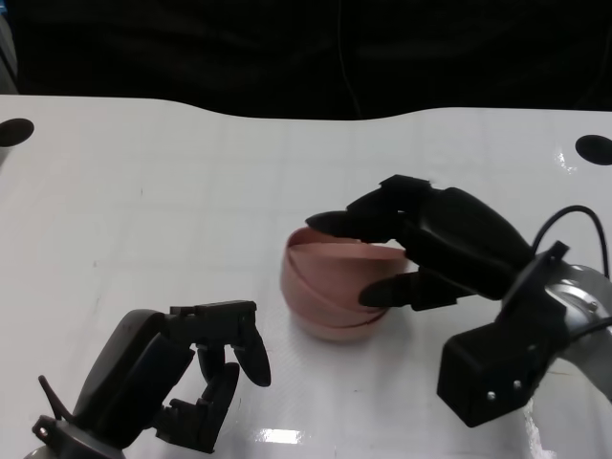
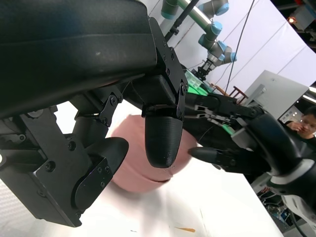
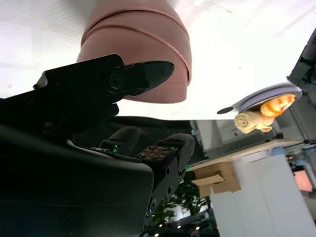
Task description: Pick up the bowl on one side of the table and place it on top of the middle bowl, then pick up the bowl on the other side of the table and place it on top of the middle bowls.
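Note:
Pink bowls [image 1: 325, 287] stand nested in a stack at the middle of the white table [image 1: 143, 210]; the top one sits tilted. My right hand [image 1: 430, 249] reaches in from the right, fingers hooked over the top bowl's far rim and thumb against its near side, letting it go. The left wrist view shows the stack [image 2: 133, 168] with the right hand [image 2: 237, 143] beside it. From the right wrist, the bowls [image 3: 143, 54] lie just past a fingertip [image 3: 153, 71]. My left hand [image 1: 182, 373] hangs near the front left, apart from the stack, fingers loosely bent and holding nothing.
Two dark round holes [image 1: 14, 131] [image 1: 593, 148] mark the table's far corners, with darkness beyond the far edge. A person [image 2: 303, 123] sits in the background behind the table, and other robot arms [image 2: 212, 29] stand further back.

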Robot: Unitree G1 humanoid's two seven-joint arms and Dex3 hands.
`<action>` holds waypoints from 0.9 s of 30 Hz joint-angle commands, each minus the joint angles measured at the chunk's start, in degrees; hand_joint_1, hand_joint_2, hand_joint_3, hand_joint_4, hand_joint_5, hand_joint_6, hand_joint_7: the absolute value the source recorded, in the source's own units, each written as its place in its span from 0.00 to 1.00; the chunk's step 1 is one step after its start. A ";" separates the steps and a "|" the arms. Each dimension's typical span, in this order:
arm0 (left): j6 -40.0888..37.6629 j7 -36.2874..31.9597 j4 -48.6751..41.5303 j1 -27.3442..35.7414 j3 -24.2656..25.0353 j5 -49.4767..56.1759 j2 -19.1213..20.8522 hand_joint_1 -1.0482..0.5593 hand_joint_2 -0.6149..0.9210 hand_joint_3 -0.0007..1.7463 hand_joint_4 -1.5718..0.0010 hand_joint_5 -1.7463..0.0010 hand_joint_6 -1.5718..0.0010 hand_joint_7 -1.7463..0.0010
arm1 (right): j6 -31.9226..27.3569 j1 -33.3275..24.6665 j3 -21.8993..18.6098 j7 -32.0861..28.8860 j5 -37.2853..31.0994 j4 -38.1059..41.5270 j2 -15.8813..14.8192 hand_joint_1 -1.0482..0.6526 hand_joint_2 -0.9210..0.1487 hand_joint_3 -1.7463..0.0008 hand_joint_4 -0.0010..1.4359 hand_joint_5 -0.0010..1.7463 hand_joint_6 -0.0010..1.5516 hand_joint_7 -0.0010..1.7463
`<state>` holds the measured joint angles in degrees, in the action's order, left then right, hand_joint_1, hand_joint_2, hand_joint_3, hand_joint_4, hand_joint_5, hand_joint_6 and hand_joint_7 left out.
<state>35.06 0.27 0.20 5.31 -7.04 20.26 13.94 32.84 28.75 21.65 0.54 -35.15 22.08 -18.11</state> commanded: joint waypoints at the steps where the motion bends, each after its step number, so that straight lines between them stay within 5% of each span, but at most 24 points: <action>1: 0.49 -0.01 -0.47 -0.14 0.36 -0.15 0.76 0.67 0.51 0.94 0.43 0.04 0.46 0.15 | -1.32 -2.70 -2.27 -0.47 0.73 -3.08 -1.84 0.26 0.00 0.92 0.00 0.35 0.20 0.00; 12: 0.87 0.10 -1.39 -0.55 0.35 -0.37 0.90 0.68 0.51 0.94 0.42 0.04 0.47 0.15 | -1.18 -12.25 -9.07 0.43 6.04 -12.56 -4.43 0.27 0.00 0.88 0.00 0.26 0.14 0.00; 20: 0.56 0.29 -1.34 -0.52 0.43 -0.29 1.04 0.68 0.51 0.93 0.43 0.04 0.46 0.16 | 2.96 -20.28 -13.41 -1.81 11.00 -16.70 -3.69 0.36 0.00 0.93 0.03 0.55 0.28 0.09; 25: 0.85 0.35 -1.60 -0.53 0.50 -0.52 1.19 0.68 0.52 0.93 0.43 0.04 0.46 0.16 | 4.72 -22.85 -14.27 -2.01 12.67 -17.58 -3.07 0.37 0.00 0.93 0.04 0.58 0.31 0.10; 27: 1.23 0.44 -1.91 -0.51 0.61 -0.82 1.41 0.68 0.52 0.94 0.43 0.04 0.47 0.16 | 6.95 -26.13 -14.88 -2.53 15.16 -18.33 -2.36 0.48 0.01 0.93 0.19 0.67 0.41 0.21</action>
<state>35.61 0.30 -1.15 4.95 -6.91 20.00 14.24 38.30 5.03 7.65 -1.26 -21.84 4.53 -20.74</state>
